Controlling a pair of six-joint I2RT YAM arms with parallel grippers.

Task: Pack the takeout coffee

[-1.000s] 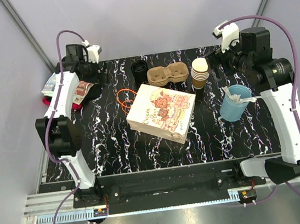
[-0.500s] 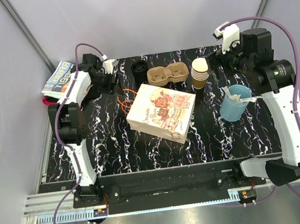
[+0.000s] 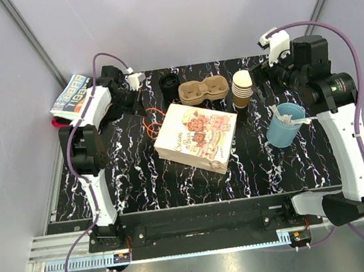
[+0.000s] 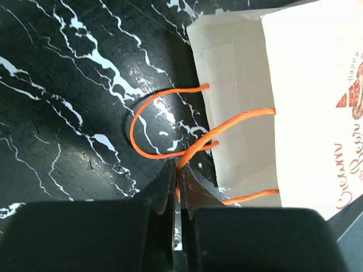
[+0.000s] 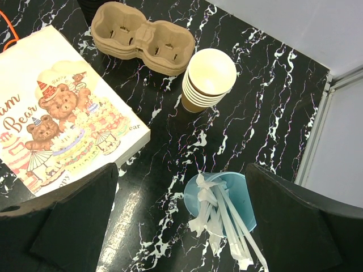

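Top external — coffee [image 3: 170, 84] near left pincer [image 3: 143, 102], seemingly apart.

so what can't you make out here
takeout coffee: top view shows its dark lid and black side; right wrist view cuts it at the top edge.
paper bag: inside hidden, lying flat.
left gripper: fingers show in the top view; left wrist view shows it shut on the orange handle.

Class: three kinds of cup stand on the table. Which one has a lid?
The black-lidded cup at the back, left of the cardboard carrier; the stacked paper cups and the blue cup are open-topped.
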